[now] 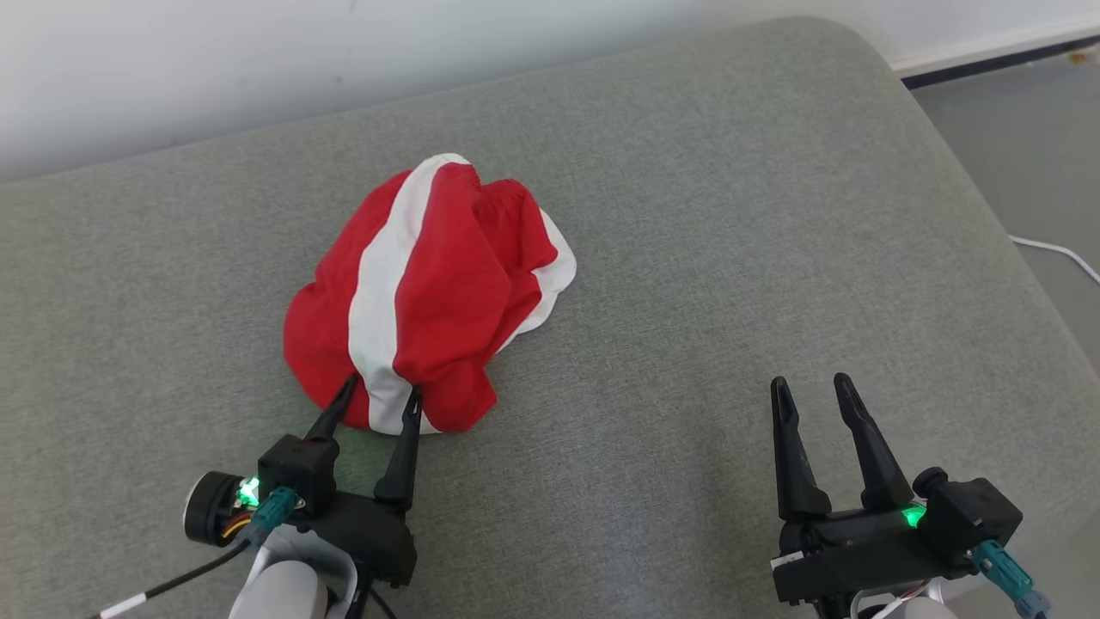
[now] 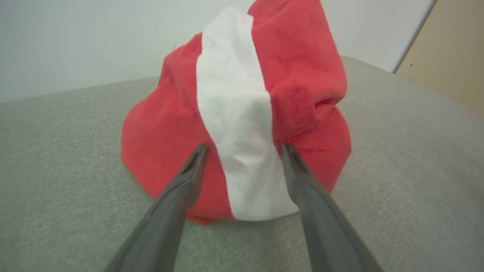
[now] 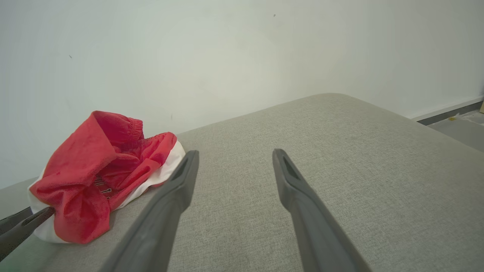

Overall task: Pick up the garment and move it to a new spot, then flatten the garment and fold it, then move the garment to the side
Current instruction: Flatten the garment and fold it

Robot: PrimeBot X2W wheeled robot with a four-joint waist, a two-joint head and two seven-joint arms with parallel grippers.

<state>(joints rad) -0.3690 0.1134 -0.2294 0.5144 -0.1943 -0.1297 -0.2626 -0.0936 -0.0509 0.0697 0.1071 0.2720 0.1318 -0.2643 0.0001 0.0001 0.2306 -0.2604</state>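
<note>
The garment (image 1: 430, 292) is a crumpled red piece with a broad white stripe, heaped on the grey cushioned surface (image 1: 687, 258) left of centre. My left gripper (image 1: 382, 394) stands open at the heap's near edge, its two fingertips resting against the cloth on either side of the white stripe (image 2: 236, 124). In the left wrist view the garment (image 2: 302, 75) rises right in front of the left gripper (image 2: 244, 147). My right gripper (image 1: 812, 387) is open over bare cushion at the lower right, well apart from the cloth. The right wrist view has the garment (image 3: 94, 170) at far left and the right gripper (image 3: 234, 155) open.
A white wall (image 1: 258, 52) backs the cushion. The cushion's rounded right edge drops to a grey floor (image 1: 1031, 155) with a white cable (image 1: 1061, 251). A tan panel (image 2: 453, 56) stands at the right in the left wrist view.
</note>
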